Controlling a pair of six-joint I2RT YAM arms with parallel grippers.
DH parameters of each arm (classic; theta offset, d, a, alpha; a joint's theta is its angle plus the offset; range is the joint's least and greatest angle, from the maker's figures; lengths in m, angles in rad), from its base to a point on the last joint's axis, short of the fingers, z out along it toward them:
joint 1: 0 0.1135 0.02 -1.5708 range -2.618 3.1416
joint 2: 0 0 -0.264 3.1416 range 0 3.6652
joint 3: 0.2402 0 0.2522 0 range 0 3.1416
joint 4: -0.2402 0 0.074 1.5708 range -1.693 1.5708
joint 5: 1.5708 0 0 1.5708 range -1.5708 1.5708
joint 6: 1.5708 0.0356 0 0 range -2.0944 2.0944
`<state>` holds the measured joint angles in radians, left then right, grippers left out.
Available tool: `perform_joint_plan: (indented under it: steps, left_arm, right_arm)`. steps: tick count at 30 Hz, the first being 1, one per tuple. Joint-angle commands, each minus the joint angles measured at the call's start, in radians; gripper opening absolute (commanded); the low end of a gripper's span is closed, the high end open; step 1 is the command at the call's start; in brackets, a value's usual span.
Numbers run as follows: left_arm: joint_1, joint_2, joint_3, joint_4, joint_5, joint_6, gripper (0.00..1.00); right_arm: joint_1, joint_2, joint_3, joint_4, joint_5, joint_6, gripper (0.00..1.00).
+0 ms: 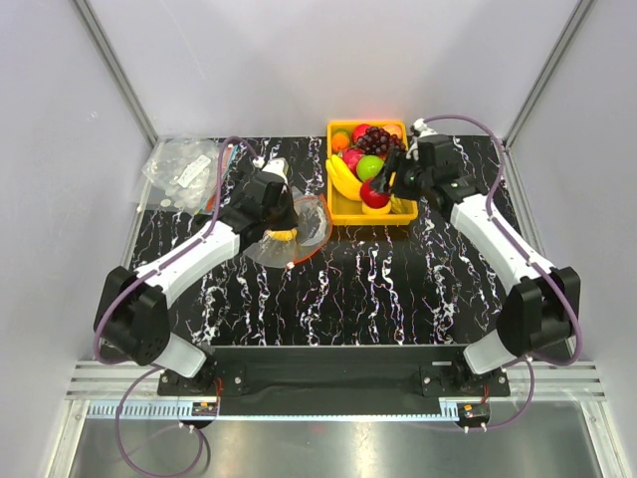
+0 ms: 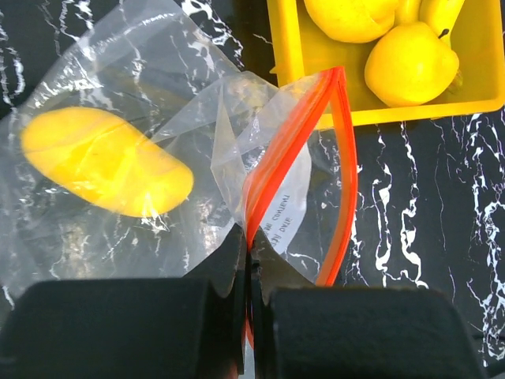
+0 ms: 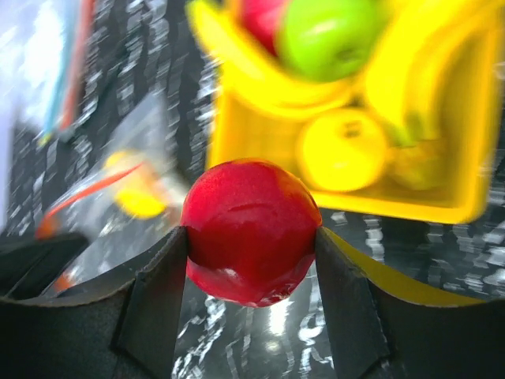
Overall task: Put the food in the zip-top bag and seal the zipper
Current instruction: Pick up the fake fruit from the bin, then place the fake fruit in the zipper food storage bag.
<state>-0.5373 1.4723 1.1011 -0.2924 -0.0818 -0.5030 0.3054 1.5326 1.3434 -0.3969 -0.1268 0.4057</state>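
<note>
Pinching the zip-top bag (image 1: pixel 303 232) left of centre in the top view, the left claw (image 1: pixel 287 225) is reaching over a glossy black worktop (image 1: pixel 378 289) veined with white like marble. A rigid yellow tray (image 1: pixel 368 217) is sitting at upper centre, heaped with smooth fruit. At its lower edge the right claw (image 1: pixel 383 189) is gripping a red fruit (image 1: pixel 375 196). A pile of clear packets (image 1: pixel 179 171) with white labels is lying at upper left.

Looking through the left wrist view, the left claw (image 2: pixel 248 260) is pressing its black pads together on the zipper (image 2: pixel 288 150), a thin red-orange strip that is splitting into an open loop toward the tray (image 2: pixel 426 114). The bag (image 2: pixel 118 87) is lying crinkled and clear, and a smooth oval yellow piece (image 2: pixel 106 162) is showing through it at left. Small dark print (image 2: pixel 288 213) is running along the plastic, too small to read. A yellow pear-shaped fruit (image 2: pixel 410 63) is resting in the tray.

Filling the centre of the blurred right wrist view, the shiny round red fruit (image 3: pixel 248 229) is sitting clamped between the right claw's (image 3: pixel 251 237) two dark fingers. A green apple (image 3: pixel 331 35) is showing in the tray (image 3: pixel 245 134) above, and the bag (image 3: pixel 146 134) is appearing hazily at left.
</note>
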Motion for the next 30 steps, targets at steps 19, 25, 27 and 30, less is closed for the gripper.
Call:
perform_joint_plan:
  steps: [19, 25, 27, 30]
  left_arm:
    - [-0.006, -0.125, 0.080, -0.010, 0.077, -0.052, 0.00]
    - [-0.007, -0.147, 0.082, -0.025, 0.096, -0.049, 0.00]
    - [-0.007, -0.148, 0.083, -0.030, 0.088, -0.045, 0.00]
    - [-0.007, -0.155, 0.082, -0.037, 0.085, -0.040, 0.00]
  right_arm:
    - [0.336, 0.080, 0.013, 0.207, -0.100, 0.073, 0.56]
    - [0.374, 0.104, 0.051, 0.142, -0.041, 0.044, 1.00]
    - [0.374, 0.071, 0.042, 0.142, -0.021, 0.036, 1.00]
    - [0.374, 0.044, 0.062, 0.089, 0.062, 0.027, 0.94]
